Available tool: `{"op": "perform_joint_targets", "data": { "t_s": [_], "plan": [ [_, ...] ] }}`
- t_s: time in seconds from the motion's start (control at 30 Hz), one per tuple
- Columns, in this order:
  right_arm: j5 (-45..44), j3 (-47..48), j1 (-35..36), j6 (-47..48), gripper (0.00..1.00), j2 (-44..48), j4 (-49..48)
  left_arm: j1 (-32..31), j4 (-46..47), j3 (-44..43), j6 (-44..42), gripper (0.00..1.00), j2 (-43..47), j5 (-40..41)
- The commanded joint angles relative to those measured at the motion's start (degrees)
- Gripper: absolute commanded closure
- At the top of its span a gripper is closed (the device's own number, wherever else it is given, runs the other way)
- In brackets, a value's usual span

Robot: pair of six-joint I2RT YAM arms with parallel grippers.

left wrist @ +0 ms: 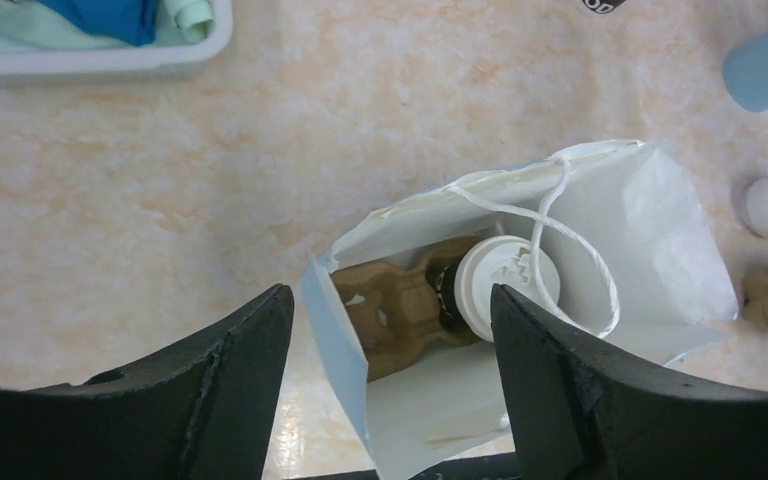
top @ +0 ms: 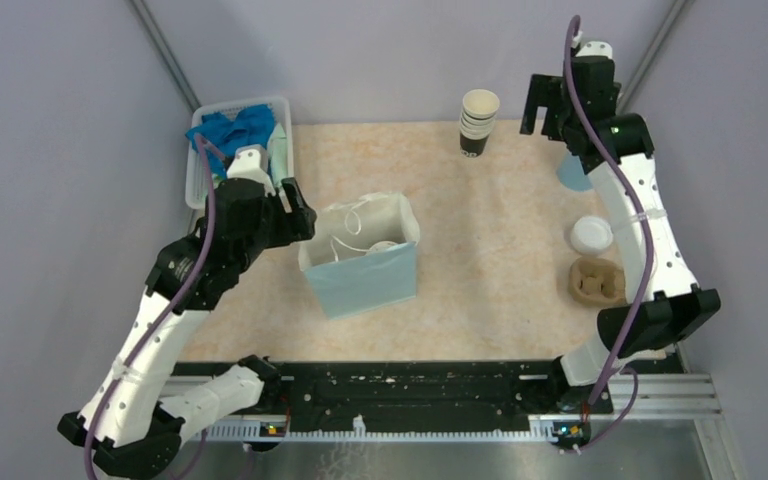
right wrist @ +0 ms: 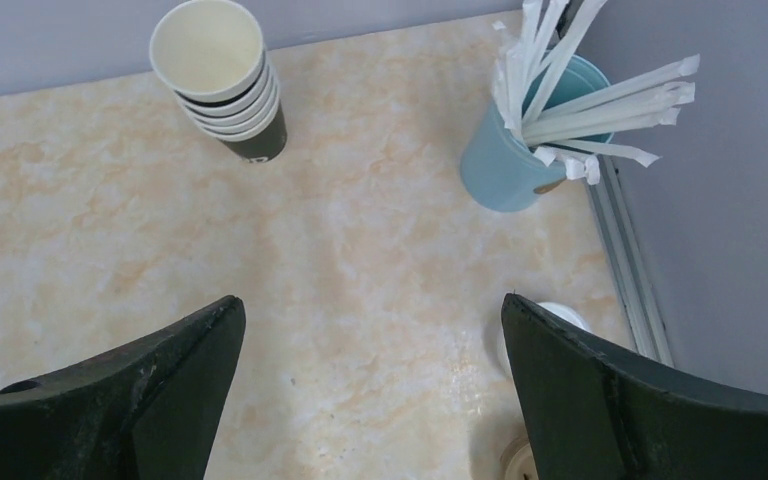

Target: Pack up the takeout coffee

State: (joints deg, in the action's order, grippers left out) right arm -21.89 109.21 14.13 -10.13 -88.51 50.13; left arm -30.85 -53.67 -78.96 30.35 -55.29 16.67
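Marbled beige tabletop fills mid-frame; left of centre, a light blue paper bag holds the dark brown paper cup with white sip lid against a brown pulp carrier, the cup's body mostly hidden. The left gripper hangs above with its fingers apart; the right gripper, upper right, is spread and empty

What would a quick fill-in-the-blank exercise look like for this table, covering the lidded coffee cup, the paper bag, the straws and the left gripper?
1. The dark brown paper cup with a round white plastic lid sits ____ the light blue paper bag.
2. The round straw holder, full of paper-wrapped straws, is light ____ in colour.
3. The left gripper hangs above the bag with its jaws ____, holding nothing.

Missing words: inside; blue; open.
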Motion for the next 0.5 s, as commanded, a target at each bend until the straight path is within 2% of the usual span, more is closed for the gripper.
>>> {"op": "perform_joint_targets", "data": {
  "t_s": [0.0, 0.23, 0.47],
  "plan": [
    [3.43, 0.49, -4.76, -1.06, 0.02, -2.56, -3.34, -0.15, 0.7, -2.81, -8.69, 0.19, 2.49, 4.58],
    [3.06, -2.74, -11.11, 2.29, 0.15, -5.5, -7.81, -0.16, 4.13, -4.21, -14.32, 0.02, 3.89, 4.61],
    [3.7, 0.02, -17.26, 2.25, 0.24, -12.94, -14.51, -0.13, 10.9, -5.08, -17.53, 0.01, 1.48, 4.07]
  ]
}}
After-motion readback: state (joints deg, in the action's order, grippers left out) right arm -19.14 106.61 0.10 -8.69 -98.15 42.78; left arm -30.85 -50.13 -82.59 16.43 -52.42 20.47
